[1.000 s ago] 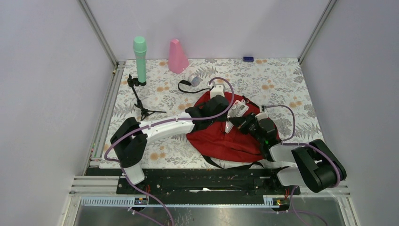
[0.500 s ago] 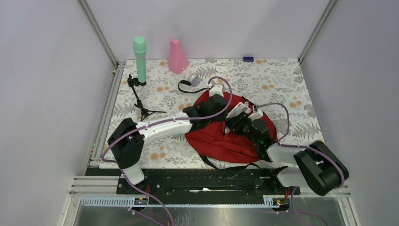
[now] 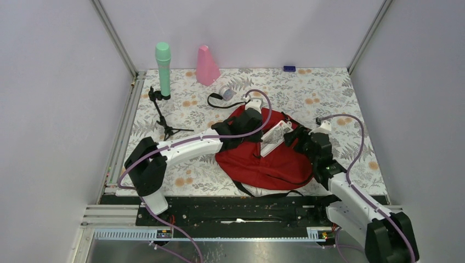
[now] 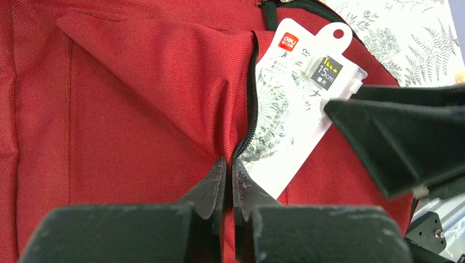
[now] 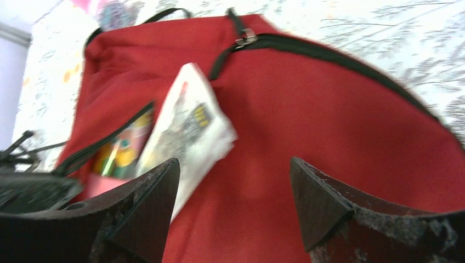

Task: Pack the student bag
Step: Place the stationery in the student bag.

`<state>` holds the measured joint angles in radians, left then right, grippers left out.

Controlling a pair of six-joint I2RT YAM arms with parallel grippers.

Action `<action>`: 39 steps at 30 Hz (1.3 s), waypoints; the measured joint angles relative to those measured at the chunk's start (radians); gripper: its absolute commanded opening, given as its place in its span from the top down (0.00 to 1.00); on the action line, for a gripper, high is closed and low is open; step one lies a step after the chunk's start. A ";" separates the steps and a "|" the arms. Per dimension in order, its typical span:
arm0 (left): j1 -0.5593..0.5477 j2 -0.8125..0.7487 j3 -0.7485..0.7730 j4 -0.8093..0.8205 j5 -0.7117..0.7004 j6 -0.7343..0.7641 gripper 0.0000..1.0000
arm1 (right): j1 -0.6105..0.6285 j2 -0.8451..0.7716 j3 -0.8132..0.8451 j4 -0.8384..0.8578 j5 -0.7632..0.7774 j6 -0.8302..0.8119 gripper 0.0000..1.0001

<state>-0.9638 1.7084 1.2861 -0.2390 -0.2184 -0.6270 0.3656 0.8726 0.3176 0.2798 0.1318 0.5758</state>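
Observation:
The red student bag (image 3: 263, 161) lies flat in the middle of the mat. My left gripper (image 4: 230, 171) (image 3: 253, 127) is shut on the red fabric edge beside the bag's black zipper, holding the pocket's lip. A white packet with a ruler set (image 4: 299, 118) (image 3: 276, 137) sticks halfway out of that opening. My right gripper (image 5: 233, 164) (image 3: 294, 136) hangs open just right of the packet (image 5: 186, 131), over the bag's red cloth (image 5: 329, 109), with nothing between its fingers. Something colourful (image 5: 118, 150) shows inside the pocket.
At the back left stand a green cylinder (image 3: 163, 63) and a pink cone-shaped item (image 3: 207, 66). A small black tripod (image 3: 164, 118) lies left of the bag. A small blue object (image 3: 289, 68) sits at the far edge, and a black strap (image 3: 219, 101) trails behind the bag.
My right gripper has opened, let go of the white packet and drawn back to the right. The packet stays lodged in the bag's opening. The left gripper keeps its hold.

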 measured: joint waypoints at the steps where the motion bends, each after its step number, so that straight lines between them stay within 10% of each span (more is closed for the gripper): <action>1: 0.000 0.000 0.002 -0.003 0.002 0.007 1.00 | -0.050 0.012 0.005 -0.016 -0.031 -0.013 0.21; 9: 0.001 0.000 0.017 -0.038 0.006 0.056 1.00 | -0.277 0.281 0.187 -0.056 -0.423 -0.094 0.26; 20: 0.001 0.000 0.024 -0.061 0.006 0.084 1.00 | -0.336 0.525 0.311 -0.008 -0.819 -0.067 0.58; 26: 0.001 0.021 0.058 -0.089 -0.003 0.114 1.00 | -0.336 0.525 0.311 -0.029 -0.914 -0.062 0.68; 29: 0.001 0.028 0.072 -0.107 -0.021 0.141 1.00 | -0.336 0.506 0.270 -0.040 -0.942 -0.060 1.00; 39: -0.003 0.030 0.083 -0.126 -0.019 0.190 1.00 | -0.341 0.366 -0.006 0.327 -0.888 0.280 1.00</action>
<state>-0.9668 1.7386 1.3693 -0.3653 -0.2379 -0.4374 0.0242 1.2385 0.3119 0.6071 -0.7563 0.8558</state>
